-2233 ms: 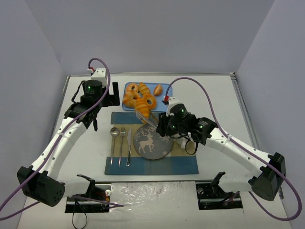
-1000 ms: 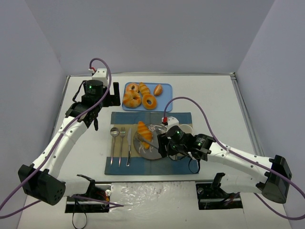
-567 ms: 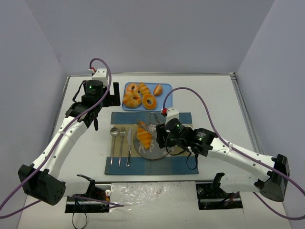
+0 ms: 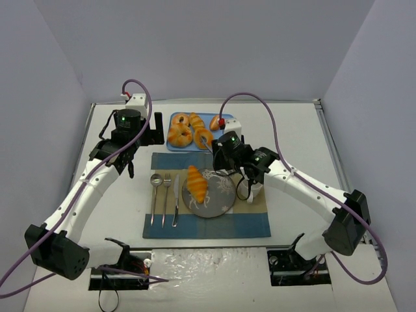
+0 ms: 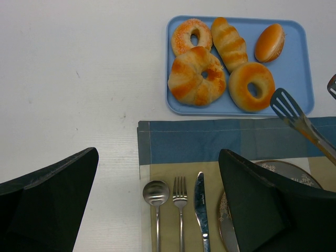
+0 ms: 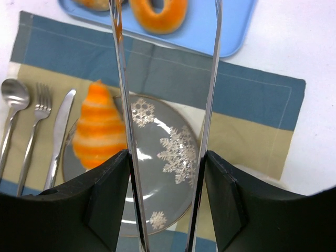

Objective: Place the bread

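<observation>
White tabletop [image 4: 305, 130] inside plain grey walls, nothing on it that looks unstable.

Placemat [image 4: 253, 224] lies flat. Only risk is a low pass dragging the cloth and everything on it.

Blue tray [image 5: 294, 79] sits at the far edge of the placemat with the spare pastries on it.

Plate [image 4: 218, 201] is mid-placemat, most of its face bare.

Left gripper [image 5: 157, 163] is released and empty, hanging over the near-left corner of the tray area, well apart from the plate. Low risk while it's parked.

Right gripper [image 6: 165, 157] is grasping the tongs [image 5: 294, 113]. Their arms are sprung wide with nothing between them, tips over the tray's near edge.
- Risk 1: the tips are close to the ring bun, so a low or sideways pull-out could hook it or shove the tray.
- Risk 2: the tongs look held only by spring push against the fingers. If the gripper widens, they could slip and drop on the plate.

Bread [image 4: 196, 182] lies on the plate's left side, apparently riding the rim, not centred. The left tong arm crosses it in the wrist view; I judge it's above, can't confirm a gap.
- Risk 3: any clip tips it off toward the knife [image 4: 175, 198] just beside it.

Placement looks done but marginal.
</observation>
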Available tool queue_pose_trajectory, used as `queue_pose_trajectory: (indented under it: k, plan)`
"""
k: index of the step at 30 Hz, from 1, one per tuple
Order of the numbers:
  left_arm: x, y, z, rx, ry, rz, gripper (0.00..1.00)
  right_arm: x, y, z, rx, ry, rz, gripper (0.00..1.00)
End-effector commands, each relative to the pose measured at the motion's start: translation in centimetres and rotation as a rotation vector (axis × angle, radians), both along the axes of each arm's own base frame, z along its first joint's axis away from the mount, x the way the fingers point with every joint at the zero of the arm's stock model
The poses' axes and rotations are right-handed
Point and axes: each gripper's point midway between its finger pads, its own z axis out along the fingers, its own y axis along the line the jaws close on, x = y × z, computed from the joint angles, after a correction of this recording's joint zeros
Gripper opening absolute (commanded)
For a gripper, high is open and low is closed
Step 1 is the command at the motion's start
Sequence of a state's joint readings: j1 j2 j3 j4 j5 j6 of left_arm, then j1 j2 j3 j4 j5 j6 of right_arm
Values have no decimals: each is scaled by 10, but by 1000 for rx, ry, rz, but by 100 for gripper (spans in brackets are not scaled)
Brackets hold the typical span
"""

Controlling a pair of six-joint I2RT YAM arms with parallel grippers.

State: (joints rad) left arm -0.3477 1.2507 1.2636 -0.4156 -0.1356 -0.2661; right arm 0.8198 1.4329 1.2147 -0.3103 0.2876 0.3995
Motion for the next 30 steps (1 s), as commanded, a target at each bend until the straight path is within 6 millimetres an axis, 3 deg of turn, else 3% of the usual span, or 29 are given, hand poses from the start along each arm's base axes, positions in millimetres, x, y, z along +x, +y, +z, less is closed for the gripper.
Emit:
queue_pose_trajectory:
  k: [1,9,30]
  plan:
    - [6,-3,29,-19,-86,-4,97,36,9,27,57,-76,-6,53]
    - [7,-3,26,-16,-79,-3,97,56,22,22,50,-67,12,54]
    - [7,-2,25,-13,-77,-1,97,72,38,-16,20,-13,26,54]
